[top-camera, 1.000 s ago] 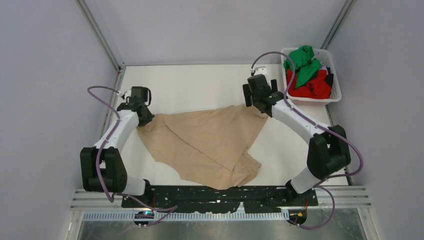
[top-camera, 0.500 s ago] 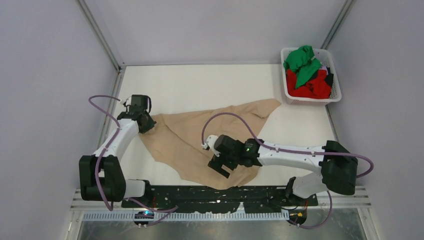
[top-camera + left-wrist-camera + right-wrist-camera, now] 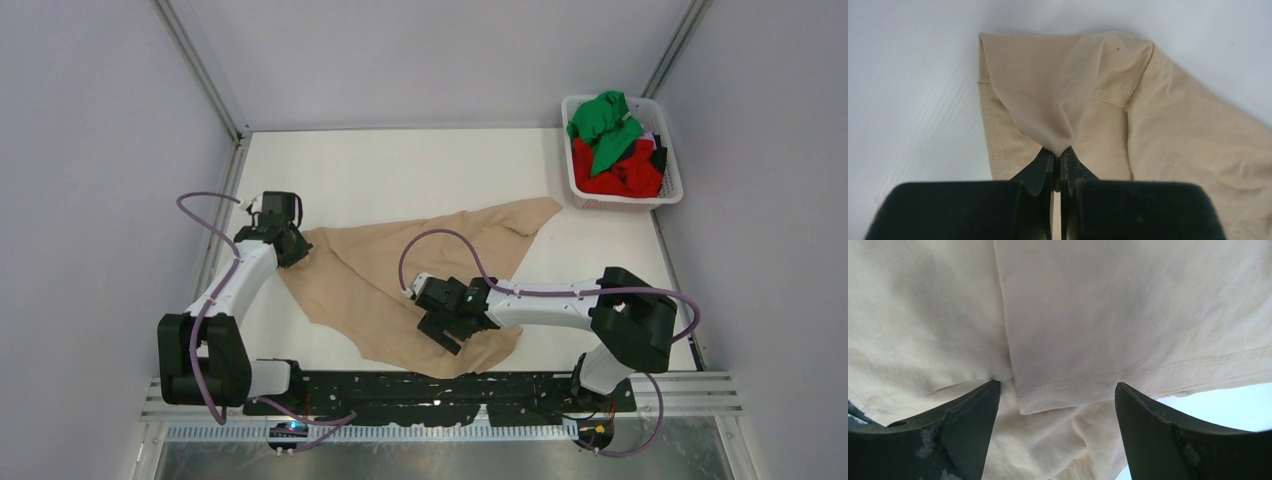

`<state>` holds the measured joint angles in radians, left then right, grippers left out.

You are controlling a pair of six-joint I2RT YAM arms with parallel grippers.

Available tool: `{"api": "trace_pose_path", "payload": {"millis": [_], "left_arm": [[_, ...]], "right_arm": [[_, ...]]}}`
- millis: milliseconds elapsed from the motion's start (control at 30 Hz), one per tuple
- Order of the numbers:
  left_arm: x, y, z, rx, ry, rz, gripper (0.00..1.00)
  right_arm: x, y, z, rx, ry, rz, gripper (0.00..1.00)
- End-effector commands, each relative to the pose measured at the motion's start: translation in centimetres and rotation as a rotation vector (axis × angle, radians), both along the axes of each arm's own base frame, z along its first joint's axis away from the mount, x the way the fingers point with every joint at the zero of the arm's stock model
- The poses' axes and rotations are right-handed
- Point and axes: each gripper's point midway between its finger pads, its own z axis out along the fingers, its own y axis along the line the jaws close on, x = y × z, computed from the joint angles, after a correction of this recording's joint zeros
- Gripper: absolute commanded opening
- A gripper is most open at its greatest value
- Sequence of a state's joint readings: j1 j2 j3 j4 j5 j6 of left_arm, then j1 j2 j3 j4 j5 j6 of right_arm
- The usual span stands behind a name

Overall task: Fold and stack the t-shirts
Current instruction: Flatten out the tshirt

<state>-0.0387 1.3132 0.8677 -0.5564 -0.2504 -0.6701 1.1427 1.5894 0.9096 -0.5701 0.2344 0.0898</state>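
A beige t-shirt (image 3: 380, 270) lies crumpled and partly spread across the middle of the table. At its left corner my left gripper (image 3: 291, 246) is shut, and the wrist view shows a pinched peak of the beige cloth (image 3: 1068, 100) rising from the left gripper (image 3: 1058, 152). My right gripper (image 3: 447, 330) hovers low over the shirt's near part. Its jaws stand wide open in the wrist view, where the right gripper (image 3: 1055, 390) straddles a stitched hem corner (image 3: 1068, 387) without closing on it. A green t-shirt (image 3: 605, 122) and a red t-shirt (image 3: 622, 178) are heaped in the basket.
The white lattice basket (image 3: 668, 192) stands at the far right corner of the table. Metal frame posts and grey walls close in both sides. The black base plate (image 3: 440, 392) runs along the near edge. Bare white tabletop (image 3: 400, 170) lies beyond the shirt.
My right gripper left the shirt's far right corner and swung to the near middle, settling lower over the cloth. That corner now lies flat. The left gripper kept its hold.
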Motion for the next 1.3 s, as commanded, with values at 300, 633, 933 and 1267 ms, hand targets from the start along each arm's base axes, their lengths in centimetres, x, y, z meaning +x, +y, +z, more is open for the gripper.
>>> {"api": "trace_pose_path", "payload": {"millis": [300, 633, 933, 1267], "left_arm": [[0.8, 0.2, 1.4, 0.002, -0.077, 0.004, 0.0], [0.9, 0.2, 1.5, 0.002, -0.078, 0.003, 0.0], [1.1, 0.1, 1.5, -0.004, -0.082, -0.002, 0.0], [1.1, -0.1, 1.5, -0.01, -0.084, -0.01, 0.0]], "right_arm": [[2.9, -0.9, 2.3, 0.036, -0.091, -0.137, 0.8], [1.8, -0.5, 3.4, 0.102, -0.027, -0.097, 0.77], [2.4, -1.5, 2.6, 0.063, -0.013, -0.157, 0.76], [0.5, -0.1, 1.9, 0.116, 0.096, -0.121, 0.7]]}}
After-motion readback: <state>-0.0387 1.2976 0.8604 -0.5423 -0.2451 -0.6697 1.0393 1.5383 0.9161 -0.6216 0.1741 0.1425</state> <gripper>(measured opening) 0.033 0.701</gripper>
